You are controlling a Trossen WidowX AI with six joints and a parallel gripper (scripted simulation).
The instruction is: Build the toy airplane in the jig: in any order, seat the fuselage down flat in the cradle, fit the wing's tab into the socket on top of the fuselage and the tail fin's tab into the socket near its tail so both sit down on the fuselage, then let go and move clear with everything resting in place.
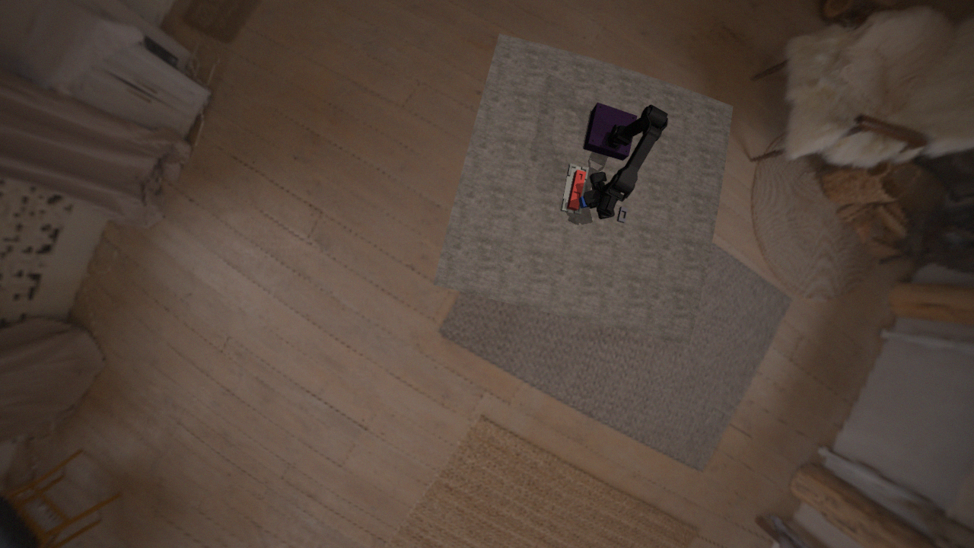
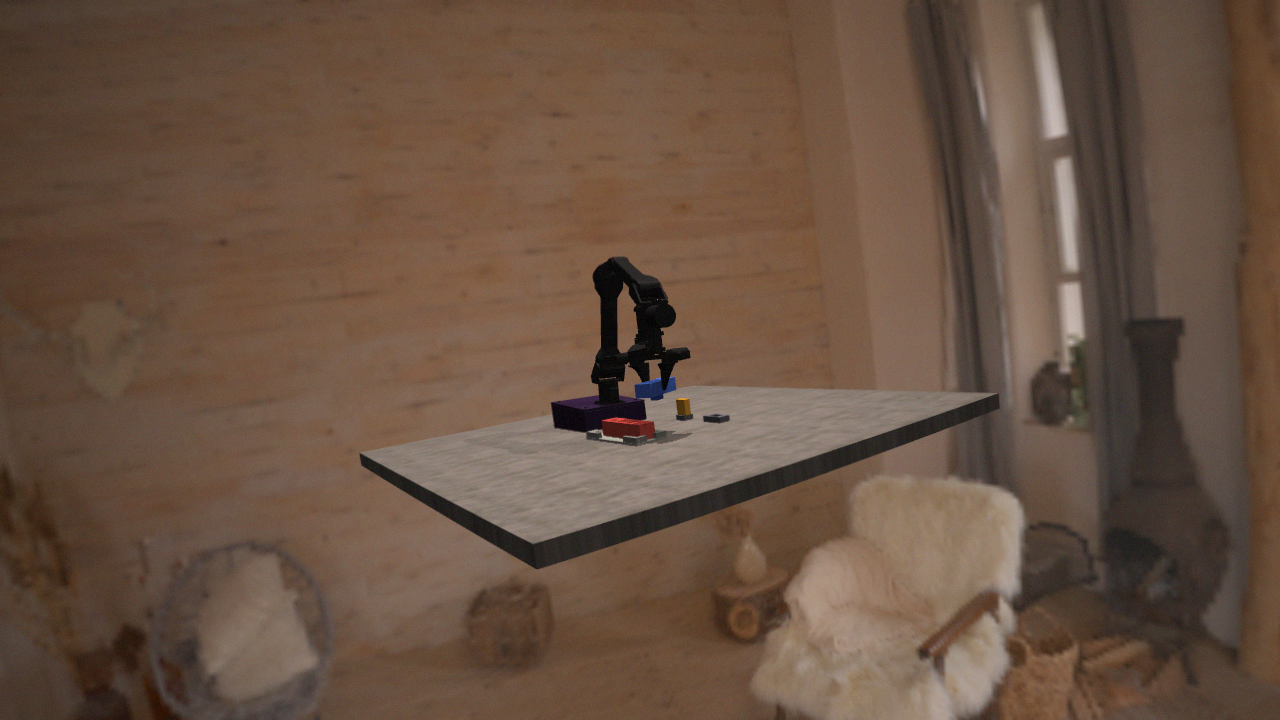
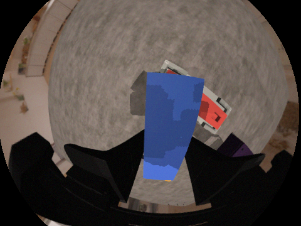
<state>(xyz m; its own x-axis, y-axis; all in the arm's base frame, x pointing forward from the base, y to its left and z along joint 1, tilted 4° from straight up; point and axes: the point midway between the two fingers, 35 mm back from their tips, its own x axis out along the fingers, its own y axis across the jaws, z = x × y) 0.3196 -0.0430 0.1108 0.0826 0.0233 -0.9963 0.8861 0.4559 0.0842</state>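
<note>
The red fuselage (image 1: pixel 579 185) (image 2: pixel 627 427) (image 3: pixel 212 112) lies in the grey jig (image 1: pixel 564 197) (image 2: pixel 594 436) (image 3: pixel 222 102) on the table. My gripper (image 1: pixel 590 202) (image 2: pixel 660 379) (image 3: pixel 164 134) is shut on the blue wing (image 1: pixel 584 202) (image 2: pixel 654 387) (image 3: pixel 172 125) and holds it in the air, a little above the table. The wing hangs by the fuselage's near end; in the wrist view it covers part of the fuselage. The yellow tail fin (image 2: pixel 682 406) stands upright on the table to the right of the jig; the arm hides it in the top view.
The arm's purple base block (image 1: pixel 604 125) (image 2: pixel 590 411) (image 3: pixel 235 145) sits just behind the jig. A small dark flat stand (image 2: pixel 715 418) (image 1: pixel 619 215) lies right of the tail fin. The grey table (image 2: pixel 805 429) ends in open edges on all sides.
</note>
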